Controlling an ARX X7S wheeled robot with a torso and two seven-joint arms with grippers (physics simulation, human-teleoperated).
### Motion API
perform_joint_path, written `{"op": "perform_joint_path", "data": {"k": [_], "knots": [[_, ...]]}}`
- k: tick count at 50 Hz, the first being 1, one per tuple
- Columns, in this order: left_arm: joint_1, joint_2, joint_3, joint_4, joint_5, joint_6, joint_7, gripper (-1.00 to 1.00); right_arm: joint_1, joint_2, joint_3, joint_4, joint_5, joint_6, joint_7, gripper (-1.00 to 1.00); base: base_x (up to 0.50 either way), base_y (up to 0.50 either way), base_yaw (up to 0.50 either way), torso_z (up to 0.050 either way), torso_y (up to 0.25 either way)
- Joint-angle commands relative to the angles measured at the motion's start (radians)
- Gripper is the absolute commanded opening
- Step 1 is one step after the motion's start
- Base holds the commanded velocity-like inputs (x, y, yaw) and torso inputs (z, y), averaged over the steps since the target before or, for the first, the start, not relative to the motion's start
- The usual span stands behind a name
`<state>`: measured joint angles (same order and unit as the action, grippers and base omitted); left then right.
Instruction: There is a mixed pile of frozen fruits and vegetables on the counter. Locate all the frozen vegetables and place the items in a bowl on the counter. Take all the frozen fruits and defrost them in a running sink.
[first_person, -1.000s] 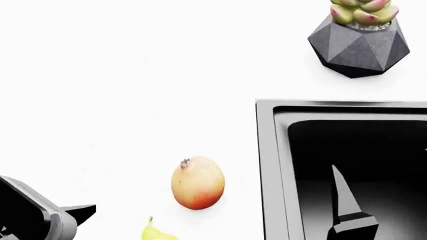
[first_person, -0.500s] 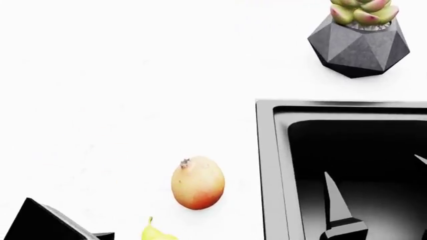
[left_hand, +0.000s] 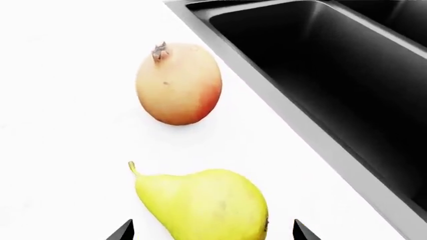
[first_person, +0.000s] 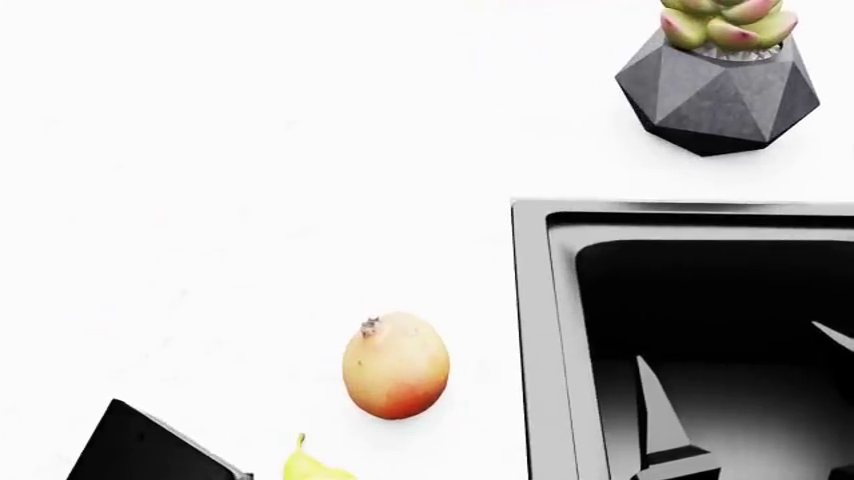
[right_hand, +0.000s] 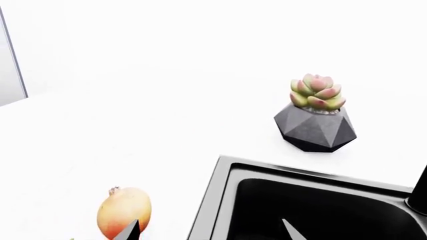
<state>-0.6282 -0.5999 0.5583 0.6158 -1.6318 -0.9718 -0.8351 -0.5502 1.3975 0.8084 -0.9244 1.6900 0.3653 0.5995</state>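
A yellow-green pear (left_hand: 207, 205) lies on the white counter (left_hand: 60, 125) between the spread fingertips (left_hand: 123, 231) of my left gripper (left_hand: 212, 232), which is open and not touching it. Just beyond it rests the yellow-red fruit (left_hand: 179, 84), also seen as the yellow-red fruit (first_person: 395, 365) with the pear (first_person: 314, 466) at the head view's bottom edge. The dark sink (first_person: 534, 300) lies to the right. My right gripper (first_person: 741, 385) hangs open and empty over its basin. The vegetables and the bowl are out of view.
A dark faceted pot with a succulent (first_person: 718, 90) stands on the counter behind the sink. The sink rim (left_hand: 307, 125) runs close beside both fruits. A black faucet base (right_hand: 419, 195) shows at the sink's far side. My left arm's body (first_person: 147, 445) fills the lower left corner.
My left arm has slid rightward toward the pear. The right gripper has shifted left and lower over the sink, and its second finger has come into view.
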Motion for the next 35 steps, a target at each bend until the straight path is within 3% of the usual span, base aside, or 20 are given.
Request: {"op": "perform_joint_path", "data": {"k": [1,35], "knots": [[-0.018,0.041,0.031,-0.061,0.042,-0.008,0.02,1.0,0.01,-0.011,-0.025,-0.004,-0.014,-0.003,-0.004,1.0,0.0,0.0,0.0,0.0,0.0],[-0.014,0.088,0.065,-0.12,0.063,0.007,0.019,1.0,0.027,-0.013,-0.149,-0.005,-0.083,-0.044,-0.018,1.0,0.0,0.0,0.0,0.0,0.0]]}}
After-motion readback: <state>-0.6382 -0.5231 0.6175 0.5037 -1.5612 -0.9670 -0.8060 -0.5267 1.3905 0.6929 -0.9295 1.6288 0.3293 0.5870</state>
